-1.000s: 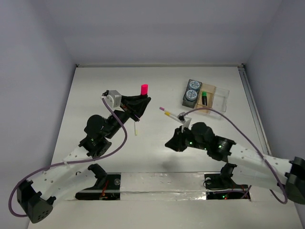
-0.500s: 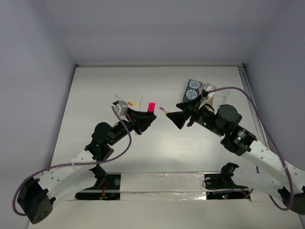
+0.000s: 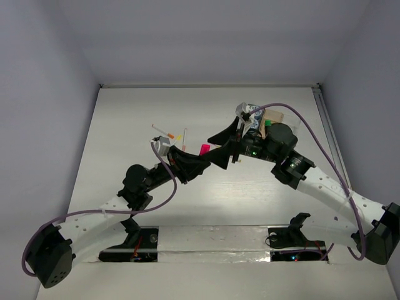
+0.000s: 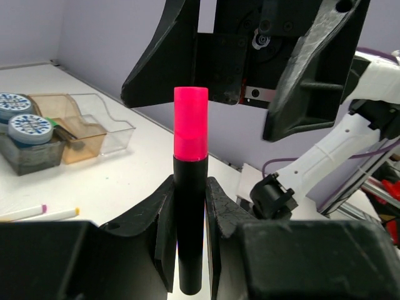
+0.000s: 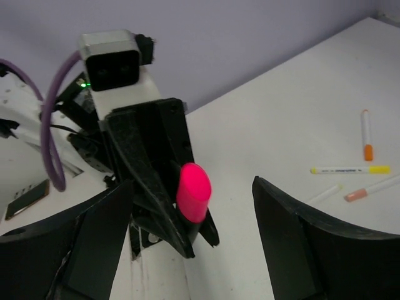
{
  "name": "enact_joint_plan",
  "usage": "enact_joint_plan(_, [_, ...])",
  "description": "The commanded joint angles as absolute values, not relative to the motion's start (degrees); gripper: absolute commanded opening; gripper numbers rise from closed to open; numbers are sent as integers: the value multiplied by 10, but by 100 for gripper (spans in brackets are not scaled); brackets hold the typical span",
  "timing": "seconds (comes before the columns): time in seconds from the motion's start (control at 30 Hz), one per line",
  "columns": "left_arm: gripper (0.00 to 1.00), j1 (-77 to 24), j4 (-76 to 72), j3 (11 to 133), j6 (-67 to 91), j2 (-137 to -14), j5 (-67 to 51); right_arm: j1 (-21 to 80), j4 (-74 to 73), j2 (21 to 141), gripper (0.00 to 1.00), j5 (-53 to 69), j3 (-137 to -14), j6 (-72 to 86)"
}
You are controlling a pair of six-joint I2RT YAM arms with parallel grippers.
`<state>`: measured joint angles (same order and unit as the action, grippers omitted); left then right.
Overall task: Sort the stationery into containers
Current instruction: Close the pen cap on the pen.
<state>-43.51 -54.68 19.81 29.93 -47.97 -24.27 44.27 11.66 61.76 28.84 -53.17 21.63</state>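
My left gripper (image 4: 189, 206) is shut on a black marker (image 4: 189, 187) with a pink cap (image 3: 205, 149), held upright above the table's middle. My right gripper (image 3: 219, 148) faces it, open. Its two fingers (image 4: 164, 56) stand wide on either side of the pink cap (image 5: 194, 192) without touching it. The clear divided tray (image 3: 275, 114) sits at the back right, mostly hidden behind the right arm. Two blue-grey canisters (image 4: 28, 125) stand in its dark section. Thin white pens (image 3: 164, 132) lie on the table at the back left.
An orange-ended pen (image 5: 367, 134), a yellow-ended pen (image 5: 350, 169) and a third pen (image 5: 375, 187) lie loose on the white table. Two more pens (image 4: 37, 214) lie near the tray (image 4: 119, 128). The right arm's purple cable (image 3: 312, 134) arcs over the tray.
My right gripper has opened and risen to face the left gripper. My left gripper has carried the marker right and nearer.
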Motion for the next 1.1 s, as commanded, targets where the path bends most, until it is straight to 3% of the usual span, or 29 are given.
enact_joint_plan(0.0, [0,-435,-634,194,329,-490,-274,441,208,619,82,351,-551,242])
enact_joint_plan(0.13, [0,-435,-658,192,341,-501,-278,441,221,627,65,361,-547,256])
enact_joint_plan(0.5, [0,-435,-670,199,349,-507,-274,441,230,643,64,368,-524,273])
enact_joint_plan(1.07, [0,-435,-642,217,333,-496,-267,441,220,656,30,369,-509,282])
